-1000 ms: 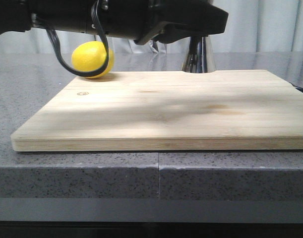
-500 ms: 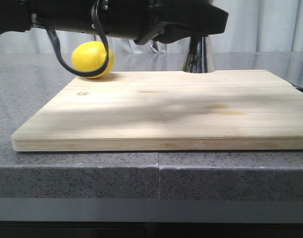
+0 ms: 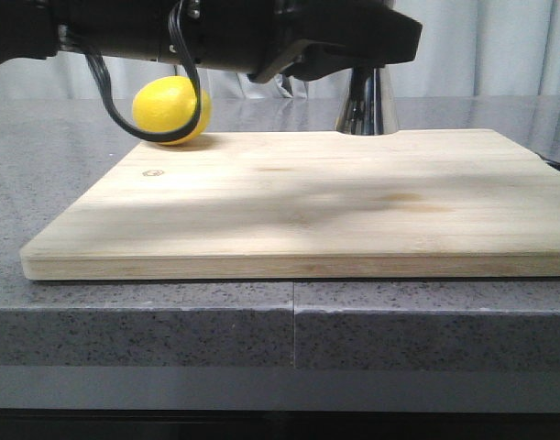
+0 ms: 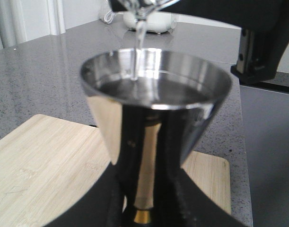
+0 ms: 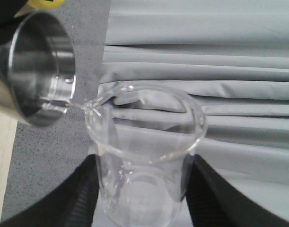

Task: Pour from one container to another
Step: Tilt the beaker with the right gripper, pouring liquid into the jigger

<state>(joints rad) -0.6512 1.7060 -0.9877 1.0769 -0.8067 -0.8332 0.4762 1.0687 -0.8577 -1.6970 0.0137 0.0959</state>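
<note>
Pale wood fills the front view: a cutting board (image 3: 307,197) lies on the grey stone table (image 3: 41,183), reaching almost to its near edge. A lemon (image 3: 170,110) sits by the board's far left corner. My arms cross the top as dark bulk, so my fingers and the beaker are hidden there; only the lower cone of the steel jigger (image 3: 367,101) shows, above the board's far edge.

In the left wrist view, my left fingers (image 4: 146,208) are clamped on the jigger (image 4: 153,109) near its gold band, holding it upright with the wide mouth facing up. I judge that is so it can take liquid without spilling. A thin clear stream (image 4: 138,42) drops into the cup near its far rim, and liquid already lies inside. The board's corner and bare table lie below, and a white object stands far off on the table, too blurred to name.

In the right wrist view, my right fingers (image 5: 142,189) are closed on the sides of the clear glass beaker (image 5: 146,161), tipped so that its pour lip (image 5: 99,101) points at the jigger's mouth (image 5: 42,71). A thread of liquid runs from lip to cup. The lip is just beside the steel rim, and I cannot tell whether they touch. Grey curtain folds hang behind. Nothing stands between the two vessels; the pour seems well under way.
</note>
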